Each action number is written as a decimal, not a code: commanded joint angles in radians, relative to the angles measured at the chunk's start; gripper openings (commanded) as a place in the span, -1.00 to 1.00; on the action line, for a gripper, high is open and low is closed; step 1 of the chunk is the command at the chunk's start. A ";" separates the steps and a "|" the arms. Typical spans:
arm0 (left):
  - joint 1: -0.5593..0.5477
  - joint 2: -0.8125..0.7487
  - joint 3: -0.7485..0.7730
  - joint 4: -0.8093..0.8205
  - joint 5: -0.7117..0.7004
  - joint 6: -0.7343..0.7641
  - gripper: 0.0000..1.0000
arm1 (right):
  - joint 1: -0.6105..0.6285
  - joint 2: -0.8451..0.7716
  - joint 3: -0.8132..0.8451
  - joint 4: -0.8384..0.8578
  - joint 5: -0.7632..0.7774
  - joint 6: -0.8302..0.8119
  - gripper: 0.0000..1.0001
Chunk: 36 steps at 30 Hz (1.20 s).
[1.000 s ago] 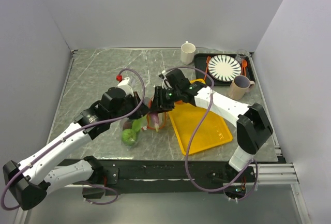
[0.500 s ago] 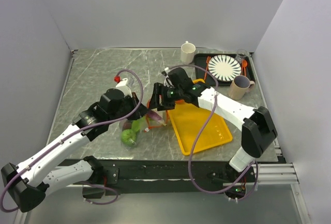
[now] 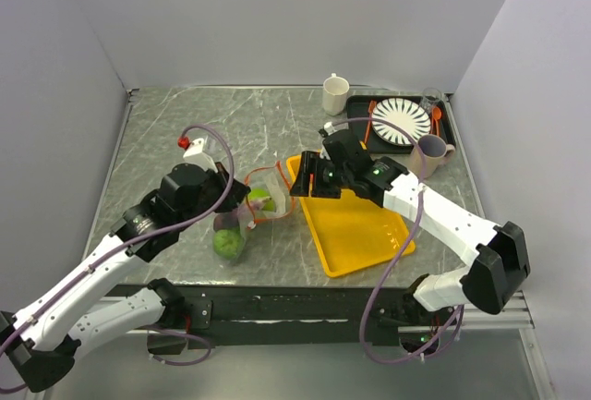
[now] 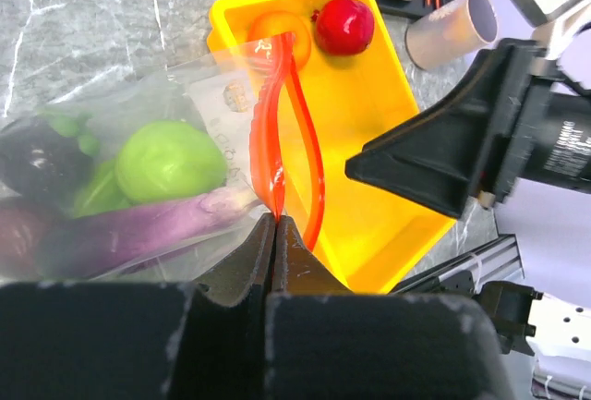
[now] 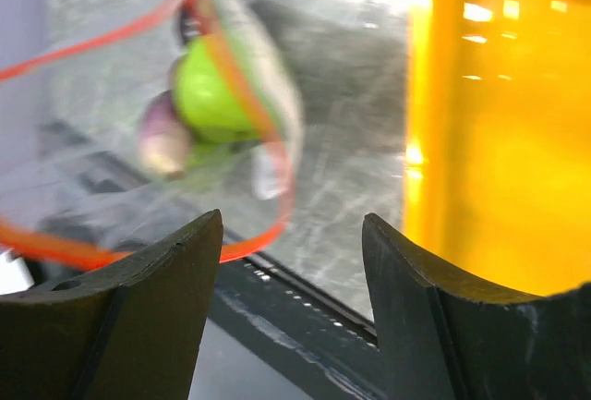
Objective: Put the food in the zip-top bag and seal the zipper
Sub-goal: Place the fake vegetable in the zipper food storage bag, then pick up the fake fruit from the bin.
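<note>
While the left gripper (image 4: 275, 224) clamps the zipper (image 4: 265, 141), the right gripper (image 5: 292, 234) stands spread before the blurred zip-top bag (image 5: 263, 123).

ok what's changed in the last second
The right claw drew back to the right, off the bag mouth to over the yellow tray, and is open. The left claw shifted left a little, shut on the zipper. The white cup and plate stayed put.

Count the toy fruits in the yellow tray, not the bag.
2. An orange toy fruit and a red toy fruit sit side by side at one end of the yellow tray. The zip-top bag partly overlaps the orange one; no others show.
</note>
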<state>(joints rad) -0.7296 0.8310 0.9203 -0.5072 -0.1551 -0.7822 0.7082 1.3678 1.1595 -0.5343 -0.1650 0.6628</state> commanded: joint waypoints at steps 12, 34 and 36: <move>-0.002 0.082 0.064 0.036 0.003 0.008 -0.99 | -0.194 0.164 0.141 -0.085 0.111 -0.213 1.00; 0.002 0.118 0.092 0.038 0.031 0.015 -0.99 | -0.220 0.626 0.405 -0.040 0.225 -0.253 1.00; 0.002 0.118 0.092 0.041 0.032 0.017 -0.99 | -0.220 0.645 0.411 -0.030 0.228 -0.252 1.00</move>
<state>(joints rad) -0.7296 0.9668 1.0035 -0.5053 -0.1387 -0.7650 0.4946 1.9694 1.5322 -0.5869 0.0341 0.4175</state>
